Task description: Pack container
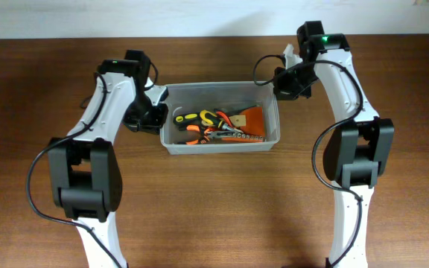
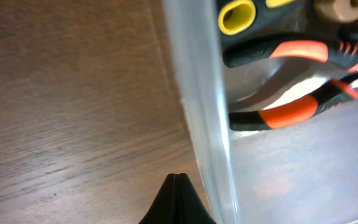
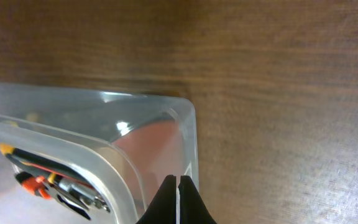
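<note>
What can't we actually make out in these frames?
1. Left gripper: the bottom edge of the left wrist view cuts off the fingers, so its grip on the container wall is unclear. In the overhead view, the arm hides it.
2. Right gripper: same in the right wrist view, at the container's corner.
3. Tools: too small and overlapping in the overhead view to count, blurred in the wrist views.

A robotics workbench: two robot arms (image 1: 80, 179) at a wood-grain table (image 1: 214, 216), a clear container (image 1: 222, 147) of hand tools (image 1: 207, 123) between them.
</note>
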